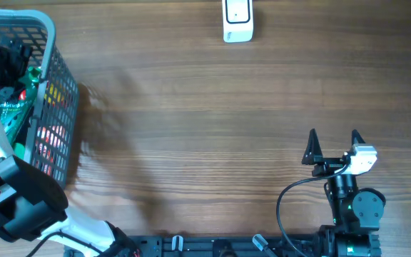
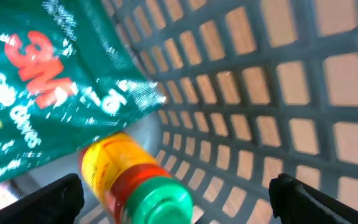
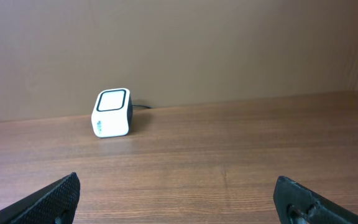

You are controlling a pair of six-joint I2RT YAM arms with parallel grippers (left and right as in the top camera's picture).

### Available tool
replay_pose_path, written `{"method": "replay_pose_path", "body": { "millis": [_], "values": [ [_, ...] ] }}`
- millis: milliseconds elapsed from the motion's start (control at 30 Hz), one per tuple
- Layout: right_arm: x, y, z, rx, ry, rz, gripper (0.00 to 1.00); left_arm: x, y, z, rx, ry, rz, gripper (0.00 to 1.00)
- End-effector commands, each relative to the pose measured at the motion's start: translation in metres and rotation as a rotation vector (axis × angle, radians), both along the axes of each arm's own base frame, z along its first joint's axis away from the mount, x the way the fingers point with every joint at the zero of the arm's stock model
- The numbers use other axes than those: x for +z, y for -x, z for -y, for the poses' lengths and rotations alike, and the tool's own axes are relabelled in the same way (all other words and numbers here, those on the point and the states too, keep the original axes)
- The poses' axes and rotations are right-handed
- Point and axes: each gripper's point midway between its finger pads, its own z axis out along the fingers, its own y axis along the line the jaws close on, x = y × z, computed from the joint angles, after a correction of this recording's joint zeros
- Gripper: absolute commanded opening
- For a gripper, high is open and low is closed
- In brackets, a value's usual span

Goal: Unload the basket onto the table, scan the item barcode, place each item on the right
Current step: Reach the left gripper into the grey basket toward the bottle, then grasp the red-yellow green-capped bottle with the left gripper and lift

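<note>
Left pincer (image 2: 178,198) wide open; right pincer (image 1: 333,137) wide open.

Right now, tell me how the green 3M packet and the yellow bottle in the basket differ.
The green 3M packet is flat; the yellow bottle is round. The packet carries red and white print; the bottle has a red band and green cap. The packet overlaps the bottle. Both lie in the basket.
</note>
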Motion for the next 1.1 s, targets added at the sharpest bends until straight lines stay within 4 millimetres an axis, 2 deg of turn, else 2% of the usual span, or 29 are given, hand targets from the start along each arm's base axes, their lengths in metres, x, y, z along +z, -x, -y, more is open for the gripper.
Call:
{"method": "replay_pose_path", "body": {
  "millis": [0, 300, 433, 533, 767, 933, 1067],
  "values": [
    [0.0, 0.0, 0.003, -0.016, 0.018, 0.003, 1.0, -0.002, 0.008, 0.003, 0.005, 0.031, -0.034, 1.0],
    [0.0, 0.0, 0.003, -0.016, 0.018, 0.003, 1.0, -0.018, 0.012, 0.006, 0.004, 0.066, -0.086, 1.0],
    [0.0, 0.0, 0.003, -0.016, 0.018, 0.003, 1.0, -0.034, 0.012, 0.009, -0.001, 0.097, -0.12, 1.0],
    [0.0, 0.0, 0.003, -0.016, 0.018, 0.003, 1.0, -0.045, 0.009, 0.015, -0.016, 0.112, -0.146, 1.0],
    [0.0, 0.0, 0.003, -0.016, 0.018, 0.003, 1.0, -0.052, 0.002, 0.03, -0.052, 0.117, -0.163, 0.98],
    [0.0, 0.0, 0.003, -0.016, 0.018, 0.003, 1.0, -0.059, 0.014, 0.037, -0.05, 0.128, -0.232, 0.9],
    [0.0, 0.0, 0.003, -0.016, 0.018, 0.003, 1.0, -0.065, 0.031, 0.033, -0.023, 0.106, -0.311, 0.88]
  ]
}}
